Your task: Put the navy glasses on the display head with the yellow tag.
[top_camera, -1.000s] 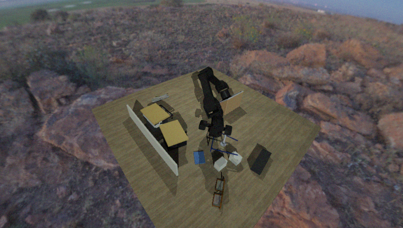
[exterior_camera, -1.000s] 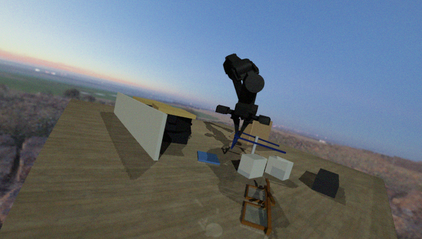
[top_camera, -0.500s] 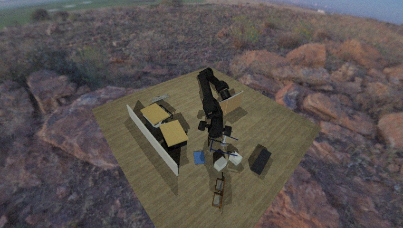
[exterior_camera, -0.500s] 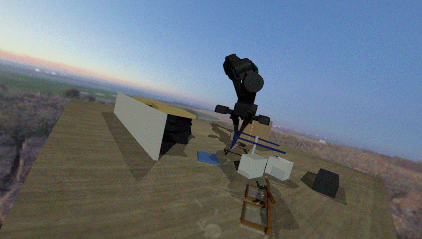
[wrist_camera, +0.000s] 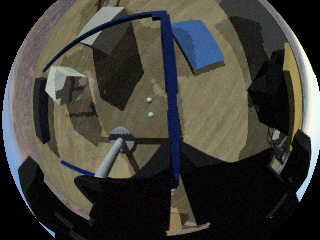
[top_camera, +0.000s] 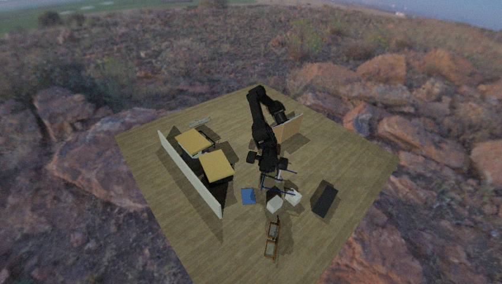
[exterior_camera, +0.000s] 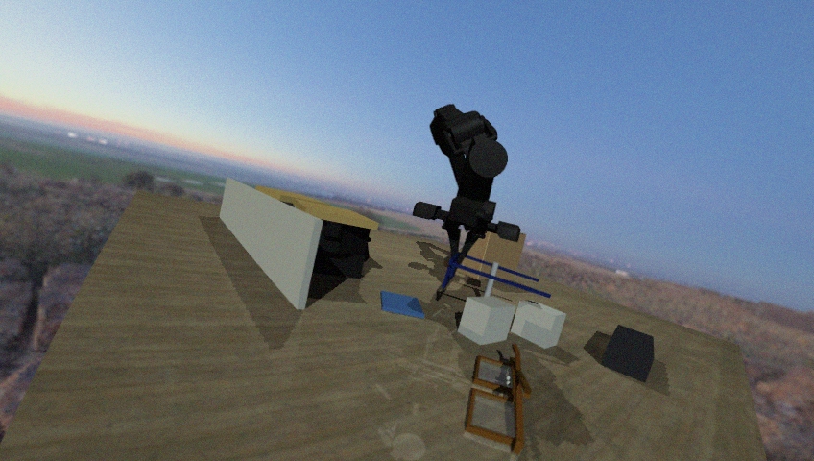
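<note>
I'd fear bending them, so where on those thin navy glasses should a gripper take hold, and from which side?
Probably the front bar, from above, as the gripper does now on the navy glasses: the bar is straight and thin, and both temples stick out sideways, free.

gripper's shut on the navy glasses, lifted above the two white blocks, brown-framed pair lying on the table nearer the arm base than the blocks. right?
One thing is wrong: the brown-framed pair lies on the far side of the white blocks from the arm base, not nearer, as the top view shows. The gripper is indeed shut on the navy glasses, held above the blocks.
</note>
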`<action>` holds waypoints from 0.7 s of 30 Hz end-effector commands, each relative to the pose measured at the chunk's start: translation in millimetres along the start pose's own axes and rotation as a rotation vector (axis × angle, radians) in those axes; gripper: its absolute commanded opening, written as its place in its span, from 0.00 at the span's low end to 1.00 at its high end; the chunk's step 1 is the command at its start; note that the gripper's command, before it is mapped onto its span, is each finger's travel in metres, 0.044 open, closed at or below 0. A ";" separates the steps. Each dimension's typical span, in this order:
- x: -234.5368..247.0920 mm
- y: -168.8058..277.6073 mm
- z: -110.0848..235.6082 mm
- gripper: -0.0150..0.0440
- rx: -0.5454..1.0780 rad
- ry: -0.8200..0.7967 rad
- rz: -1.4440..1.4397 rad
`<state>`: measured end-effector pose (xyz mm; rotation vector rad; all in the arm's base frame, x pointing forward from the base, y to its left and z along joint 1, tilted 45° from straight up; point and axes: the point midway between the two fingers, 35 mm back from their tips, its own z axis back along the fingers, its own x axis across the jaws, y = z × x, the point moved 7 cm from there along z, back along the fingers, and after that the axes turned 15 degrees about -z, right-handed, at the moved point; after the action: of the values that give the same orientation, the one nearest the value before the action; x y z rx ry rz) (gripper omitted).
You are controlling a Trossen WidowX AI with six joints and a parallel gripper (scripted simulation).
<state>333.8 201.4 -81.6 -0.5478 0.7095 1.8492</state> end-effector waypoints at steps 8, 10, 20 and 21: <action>-0.5 -5.2 0.3 0.25 -0.004 0.003 0.002; -0.5 -5.9 0.4 0.25 -0.004 0.003 0.002; -0.6 -5.6 0.3 0.25 -0.004 0.003 0.002; -0.7 -5.3 0.3 0.25 -0.004 0.003 0.002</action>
<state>339.0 203.2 -82.7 -0.5491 0.7070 1.8482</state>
